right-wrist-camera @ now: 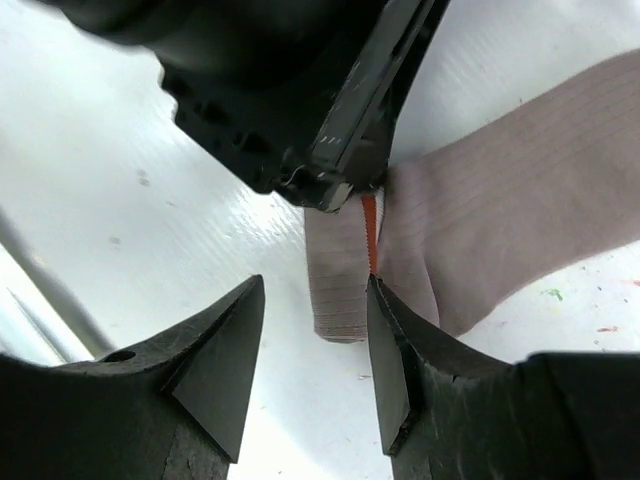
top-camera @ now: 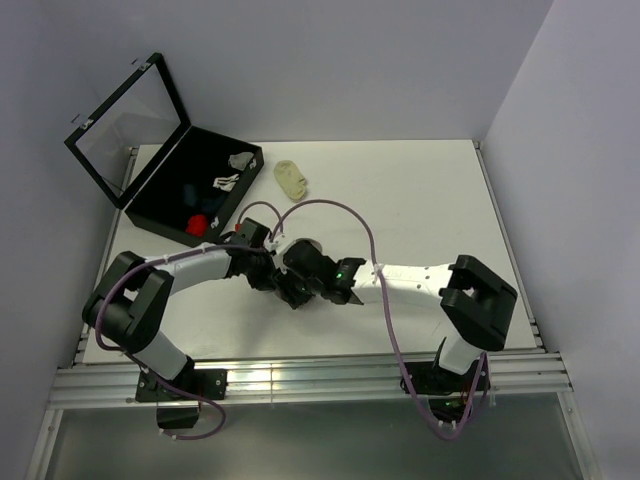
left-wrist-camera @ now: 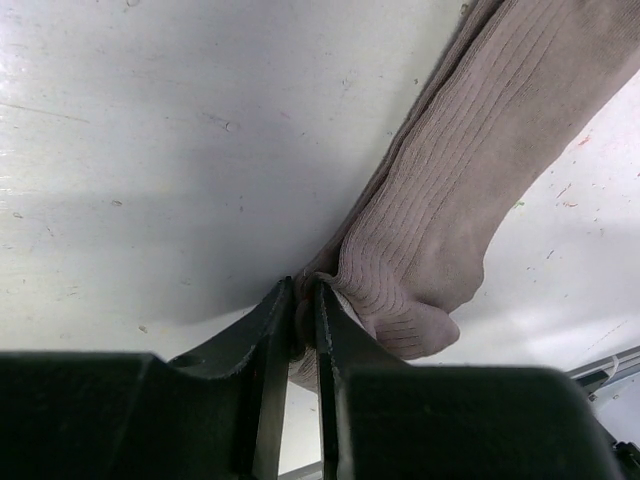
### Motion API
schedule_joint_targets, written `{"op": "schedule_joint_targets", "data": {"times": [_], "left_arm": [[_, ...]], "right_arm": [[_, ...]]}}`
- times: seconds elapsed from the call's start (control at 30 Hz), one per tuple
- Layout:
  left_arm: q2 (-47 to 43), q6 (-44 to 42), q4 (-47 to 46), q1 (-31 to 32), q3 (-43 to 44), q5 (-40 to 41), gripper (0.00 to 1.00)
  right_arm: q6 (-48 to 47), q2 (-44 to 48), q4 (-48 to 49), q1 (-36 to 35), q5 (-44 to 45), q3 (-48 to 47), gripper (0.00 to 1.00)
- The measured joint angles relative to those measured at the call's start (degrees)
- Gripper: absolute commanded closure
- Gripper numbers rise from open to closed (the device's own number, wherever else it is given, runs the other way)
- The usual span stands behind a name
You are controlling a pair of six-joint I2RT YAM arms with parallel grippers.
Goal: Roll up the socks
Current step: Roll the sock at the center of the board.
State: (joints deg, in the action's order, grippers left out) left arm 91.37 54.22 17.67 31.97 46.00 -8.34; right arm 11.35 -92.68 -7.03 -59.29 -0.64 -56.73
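Right, left gripper fingers are pressed almost together, pinching a thin edge of the dusty-pink sock; the rest of the sock runs away from the tips, lying ribbed and flat on the white table; right gripper fingers stand spread apart with nothing clamped; the sock's folded end, a red stripe showing in the fold, sits just ahead of that gap, right under the left gripper's tips; contact with the right fingers cannot be told; both grippers meet left of the table's middle, nearer the near edge than the far one.

Black box sits at the far left corner, clear lid standing open and leaning out past the left edge; inside are small white-grey items at the far end, a navy sock mid-box and a red-toed sock at the near end, only its red bit readable; pale-yellow sock lies on the table just right of the box.

Bare tabletop lies to the right and far side of the grippers; walls close in on three sides; a metal rail runs along the near edge.
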Motion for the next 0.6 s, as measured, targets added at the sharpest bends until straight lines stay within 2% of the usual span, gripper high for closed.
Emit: {"op": "schedule_joint_targets", "data": {"times": [0.23,0.43,0.6], "left_arm": [[0.6,-0.7,0.8,0.0,0.8,-0.1,0.79],[1.4,-1.5,1.2,0.0,1.7,-0.3,0.79],[1.9,-2.1,1.7,0.0,2.4,-0.4,0.79]], "right_arm": [[-3.7,-4.0,-0.4,-3.4,8.3,0.0,0.50],[-5.2,-8.9,-1.5,-5.1,10.4,0.0,0.52],[-5.2,-9.0,-1.3,-5.9,11.3,-0.1,0.52]]}}
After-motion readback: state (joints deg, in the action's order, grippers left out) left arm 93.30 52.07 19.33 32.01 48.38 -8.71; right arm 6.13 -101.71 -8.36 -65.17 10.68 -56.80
